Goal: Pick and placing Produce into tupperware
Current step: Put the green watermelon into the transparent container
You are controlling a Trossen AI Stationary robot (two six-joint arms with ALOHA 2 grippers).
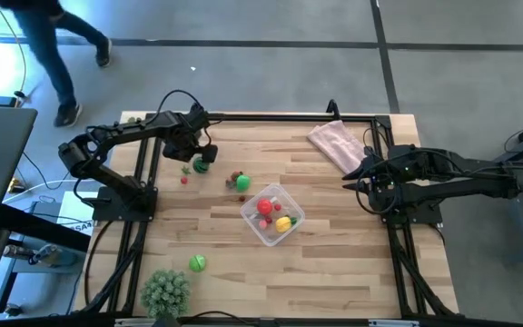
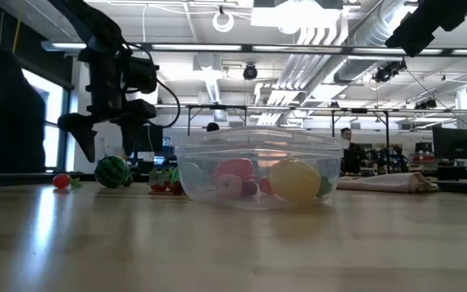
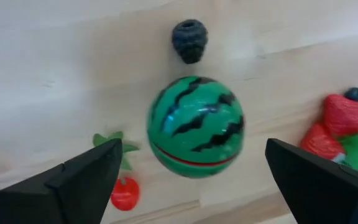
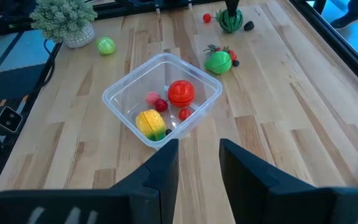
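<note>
The toy watermelon [image 3: 195,127] lies on the wooden table [image 1: 334,272], upper left of centre in the high view, with a small red cherry tomato and a dark berry [image 3: 189,40] just beside it. The left gripper [image 1: 192,148] hangs directly over it, fingers spread wide and empty, the melon between them in the wrist view. This looks like the approach to a pick: next it should lower and close on the melon, then carry it to the clear tupperware [image 1: 273,214] at centre, which holds a red tomato [image 4: 181,91] and a yellow piece [image 4: 150,121]. The right gripper [image 1: 363,173] waits at right, fingers narrowly parted, holding nothing.
</note>
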